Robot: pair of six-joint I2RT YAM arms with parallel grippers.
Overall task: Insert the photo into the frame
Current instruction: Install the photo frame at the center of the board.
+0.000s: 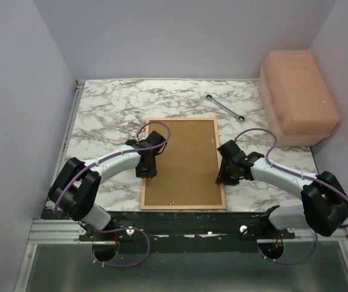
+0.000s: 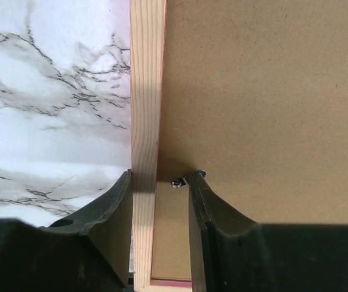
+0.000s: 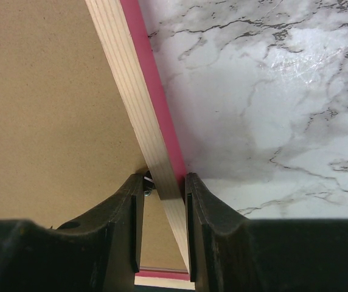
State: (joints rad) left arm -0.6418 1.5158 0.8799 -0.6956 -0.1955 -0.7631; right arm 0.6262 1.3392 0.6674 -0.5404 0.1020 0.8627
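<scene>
The frame [image 1: 180, 120] lies face down on the marble table with a brown backing panel [image 1: 183, 167] in it. Its pale wood reverse [image 2: 145, 91] faces up and its pink edge [image 3: 156, 103] shows. My left gripper [image 1: 145, 172] straddles the left rail. In the left wrist view this gripper [image 2: 160, 176] has one finger against the rail's outer side and the other against a small metal clip [image 2: 177, 182]. My right gripper [image 1: 222, 178] straddles the right rail. Seen from the right wrist, that gripper [image 3: 163, 177] is closed across it. The photo is hidden.
A metal wrench [image 1: 224, 105] lies on the table behind the frame. A salmon-pink lidded box [image 1: 297, 96] stands at the back right. Plain walls close in the table on the left, back and right.
</scene>
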